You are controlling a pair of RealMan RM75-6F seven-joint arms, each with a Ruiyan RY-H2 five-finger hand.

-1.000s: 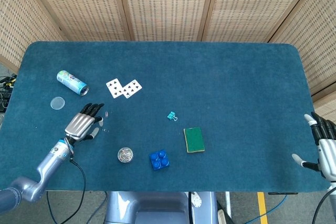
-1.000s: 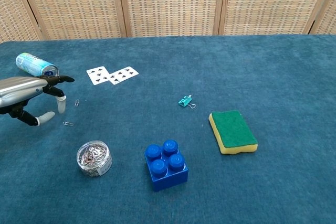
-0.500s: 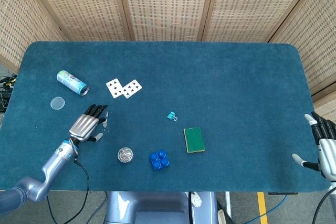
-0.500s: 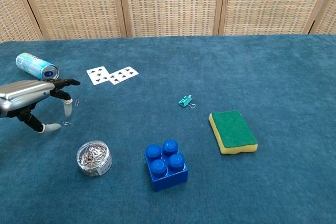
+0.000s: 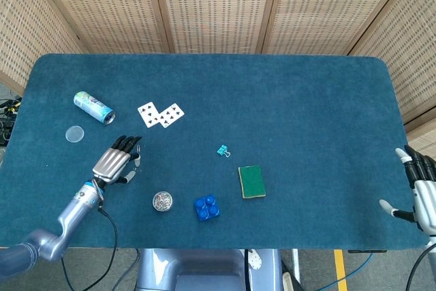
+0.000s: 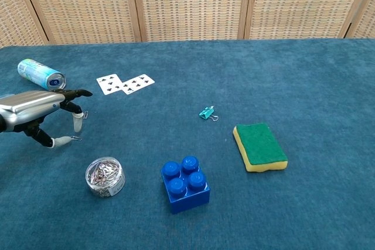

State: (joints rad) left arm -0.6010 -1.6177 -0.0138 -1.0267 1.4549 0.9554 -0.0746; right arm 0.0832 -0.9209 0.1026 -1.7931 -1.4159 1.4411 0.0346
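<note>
Since the earlier frames the left robot hand (image 6: 35,115) has been shifted a little toward the counter's middle and lowered, so that its fingertips (image 6: 77,126) now touch or nearly touch the cloth by the loose paper clips (image 6: 76,138). The other things lie as before.

The counter (image 5: 286,100) is covered in dark teal cloth with a short felt-like nap; its corners are rounded. A woven cane screen with wooden frames is seen behind it.

Left robot hand: silver metal back, black fingers with pale tips, held palm down. The fingers are spread and curved downward; nothing is seen gripped. Two thin wire clips lie on the cloth, one under the fingertips and one just beside the thumb tip.

Right robot hand (image 5: 421,192): seen only in the head view, at the counter's near right edge, fingers apart, nothing held, well apart from all things.

Other things, one of each unless noted:
- drink can (image 5: 93,107), metal, cylindrical, lying on its side
- sponge (image 6: 259,146), rectangular, green scouring top on yellow foam
- toy brick (image 6: 185,183), blue plastic, four round studs
- playing cards (image 6: 125,83), two, flat, overlapping
- clear round tub (image 6: 105,176), full of paper clips, near the left robot hand
- clear round lid (image 5: 75,133), head view only
- binder clip (image 6: 206,112), teal, small
</note>
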